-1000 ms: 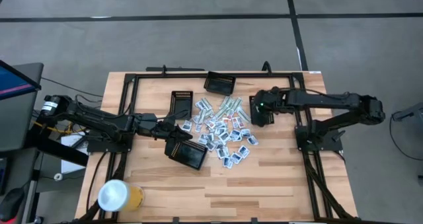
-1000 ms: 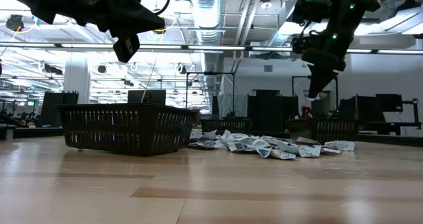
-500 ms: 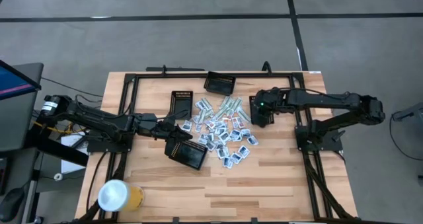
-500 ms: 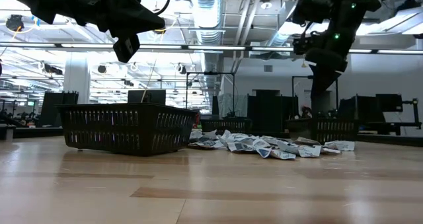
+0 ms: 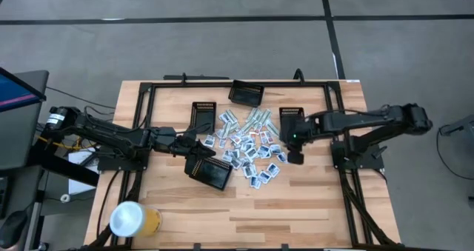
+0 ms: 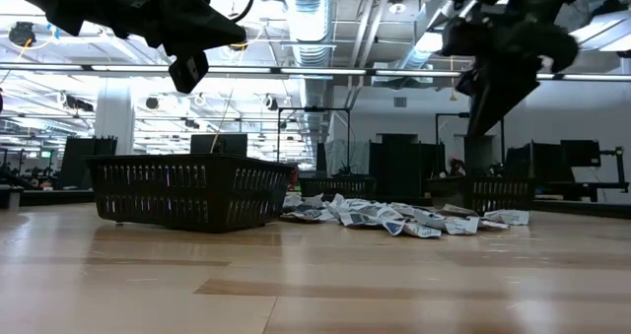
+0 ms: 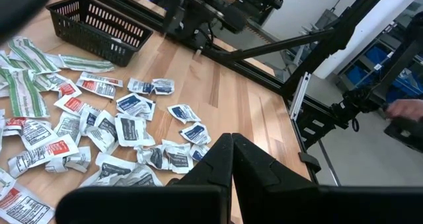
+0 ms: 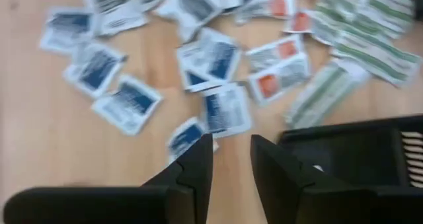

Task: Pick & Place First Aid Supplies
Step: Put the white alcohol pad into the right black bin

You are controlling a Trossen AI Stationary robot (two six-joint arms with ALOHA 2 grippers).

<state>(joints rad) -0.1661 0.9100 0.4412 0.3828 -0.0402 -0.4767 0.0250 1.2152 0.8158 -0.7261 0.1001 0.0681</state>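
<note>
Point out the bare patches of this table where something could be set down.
The widest bare wood is the near part of the table, between the packets and the front edge, right of the yellow cup. A smaller strip lies left of the back basket. It is crowded mid-table, where the packets sit hemmed in by baskets and both arms.

White sachets printed with blue or red patches and green-striped pale strips lie on light wood beside black mesh trays.
</note>
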